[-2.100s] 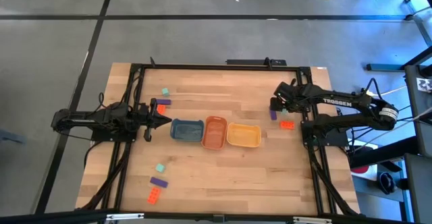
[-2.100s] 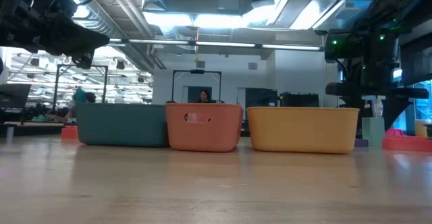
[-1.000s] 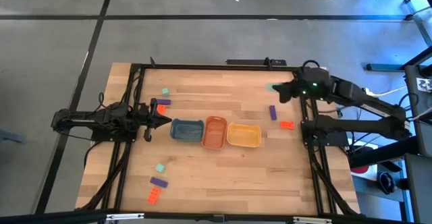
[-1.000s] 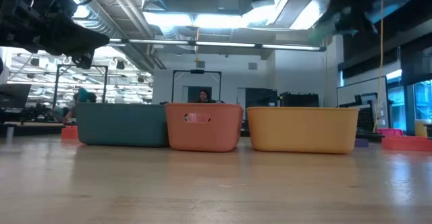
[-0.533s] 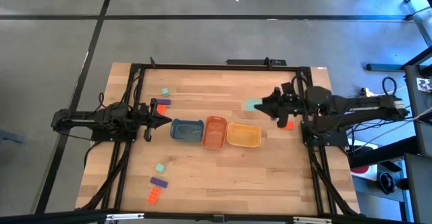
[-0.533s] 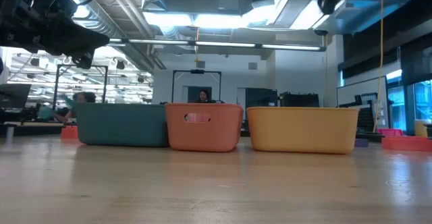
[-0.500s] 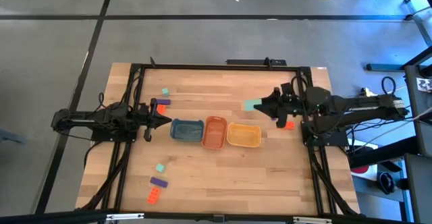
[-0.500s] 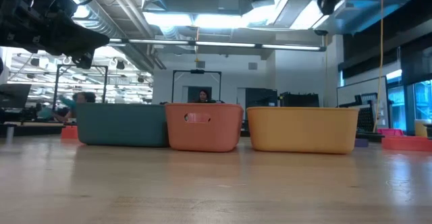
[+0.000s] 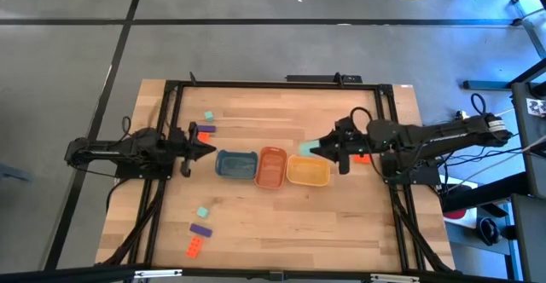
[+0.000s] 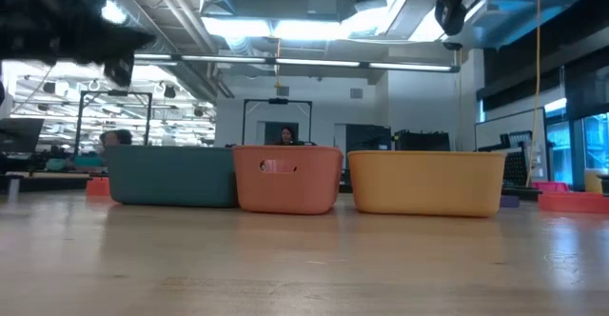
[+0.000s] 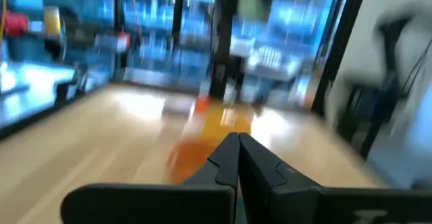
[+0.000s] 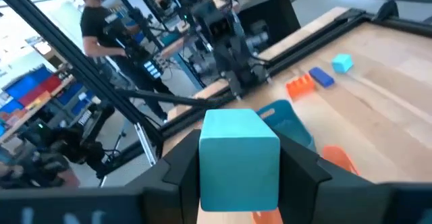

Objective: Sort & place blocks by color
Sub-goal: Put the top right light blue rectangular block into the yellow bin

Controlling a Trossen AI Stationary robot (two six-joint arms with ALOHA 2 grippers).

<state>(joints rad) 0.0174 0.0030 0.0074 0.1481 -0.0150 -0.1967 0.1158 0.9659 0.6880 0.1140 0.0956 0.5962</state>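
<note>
My right gripper [image 9: 314, 149] is shut on a mint green block [image 9: 305, 149] above the far edge of the yellow tray [image 9: 308, 174]; the right wrist view shows that block [image 12: 239, 158] between the fingers. My left gripper [image 9: 210, 149] waits shut beside the blue tray [image 9: 235, 164]; its fingers [image 11: 237, 158] meet. Loose blocks lie flat on the table: mint [image 9: 208, 116], orange-red with purple [image 9: 205, 130], mint [image 9: 202, 211], purple [image 9: 200, 230], orange-red [image 9: 194, 248]. Another orange-red block [image 9: 364, 157] is partly hidden by the right arm. My right gripper pinches the mint green block between its two fingers [image 12: 181, 163], which sit on the block's opposite side faces [image 12: 206, 166]. The fingers come from the table's right, pointing left. The block is lifted clear of the table and the trays.
The blue, orange [image 9: 271, 167] and yellow trays stand side by side mid-table; the low view shows them in a row [image 10: 285, 178]. A black frame [image 9: 281, 83] runs round the table. A person [image 12: 101, 28] stands in the room beyond the left side.
My right gripper, now shut on the mint green block, has moved from the far right part of the table toward the left and the near edge, and is now over the yellow tray's far edge. The block has been lifted.
</note>
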